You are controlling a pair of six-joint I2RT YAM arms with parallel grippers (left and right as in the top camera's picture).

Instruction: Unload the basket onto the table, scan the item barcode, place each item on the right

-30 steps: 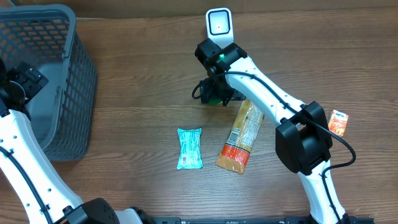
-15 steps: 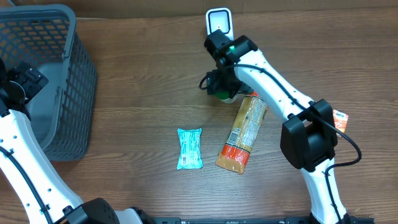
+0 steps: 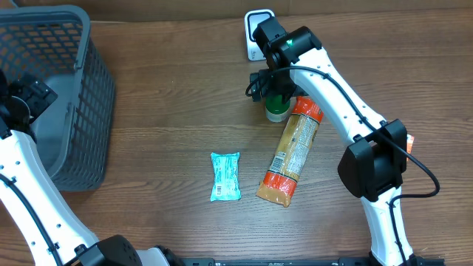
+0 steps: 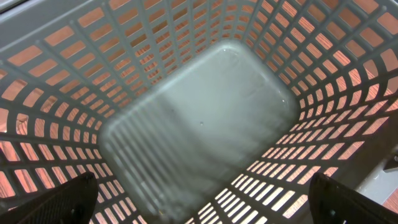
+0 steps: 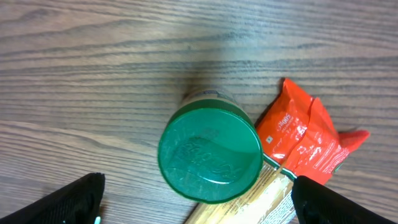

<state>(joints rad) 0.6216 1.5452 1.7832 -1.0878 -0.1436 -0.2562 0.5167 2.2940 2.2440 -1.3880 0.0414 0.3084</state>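
**Jar upright on the surface under a wide-open right gripper**

Lowest in the overhead frame, just below centre, lie a teal packet (image 3: 225, 176) and, to its right, a long yellow bag (image 3: 290, 157) with orange ends, slanting up to the right. At the bag's upper end the green-lidded jar (image 3: 277, 109) stands upright on the wooden surface (image 3: 170, 96), right beside the bag's orange top. The right gripper (image 5: 208, 200) hangs above the jar, its fingers spread wide on either side of the lid and holding nothing. Beyond it, at the upper edge of the frame, sits the white scanner (image 3: 251, 29), partly covered by the arm. At upper left, the left gripper (image 4: 199, 202) is likewise spread fully and empty, above the floor of the grey basket (image 3: 92, 111).
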